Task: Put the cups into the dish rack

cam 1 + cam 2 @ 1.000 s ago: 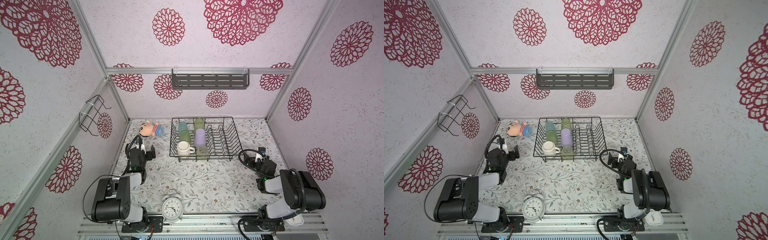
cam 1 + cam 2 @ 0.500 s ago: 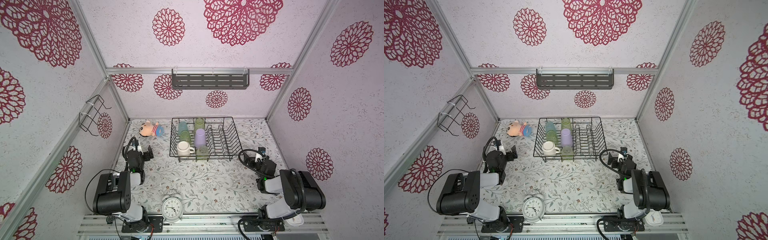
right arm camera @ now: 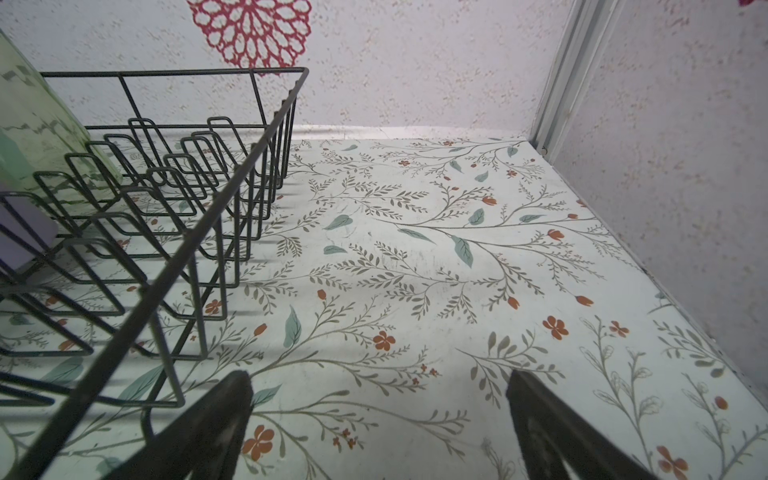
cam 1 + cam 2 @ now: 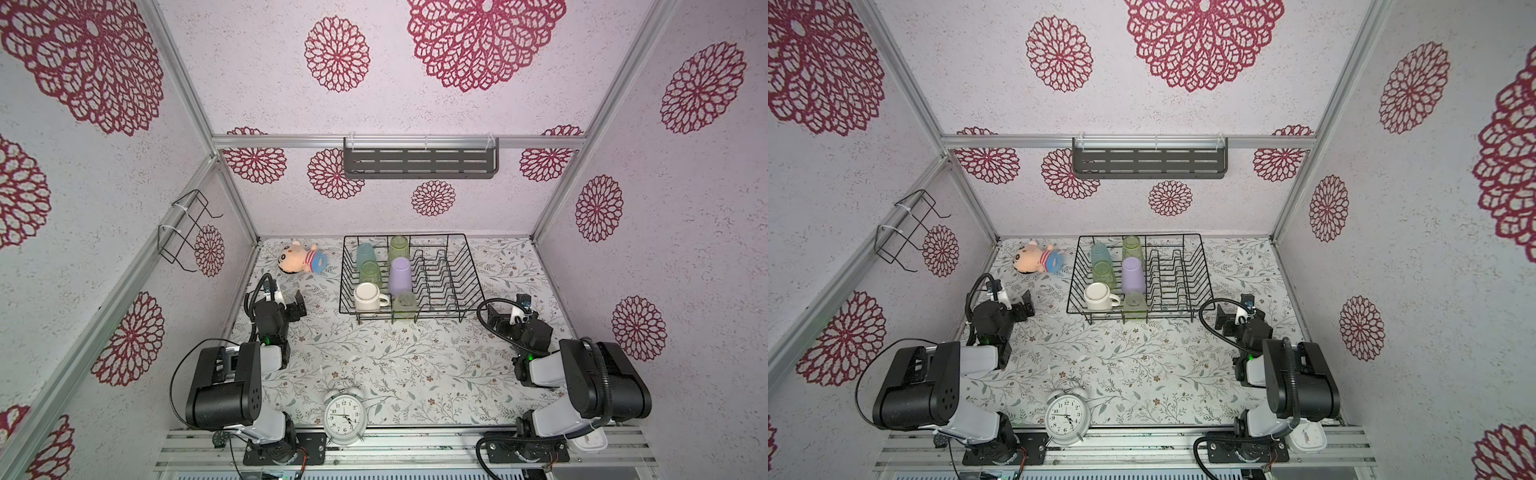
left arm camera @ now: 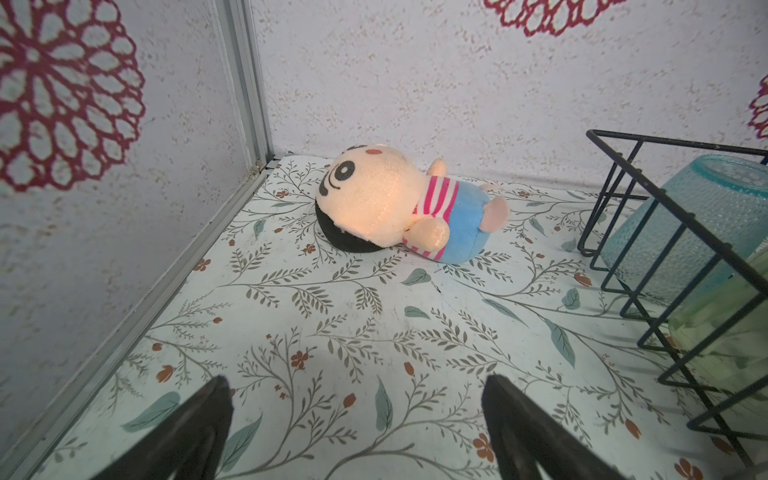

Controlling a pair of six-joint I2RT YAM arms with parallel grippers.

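Black wire dish rack (image 4: 467,270), translucent plastic cups (image 4: 365,255), plush cloth doll (image 5: 395,208).

Centre frame: black dish rack (image 4: 473,272), lilac tumbler (image 4: 400,275), light-blue cup (image 4: 365,253), white mug (image 4: 365,296). Pale tabletop (image 4: 395,357) with green leaves, orange flowers; walls (image 4: 249,83) with crimson medallions.

The left pincer (image 5: 357,384) hangs wide open above the floral table (image 5: 316,332). Its two dark fingers (image 5: 195,428) are well apart, with only bare table between them. Ahead of it, well apart, a plush doll (image 5: 386,208) lies near the corner of the walls. Ahead and off to one side stands the black wire dish rack (image 5: 648,183). Inside it are a light-blue cup (image 5: 690,224) and, nearer the pincer, a green tumbler (image 5: 723,332).
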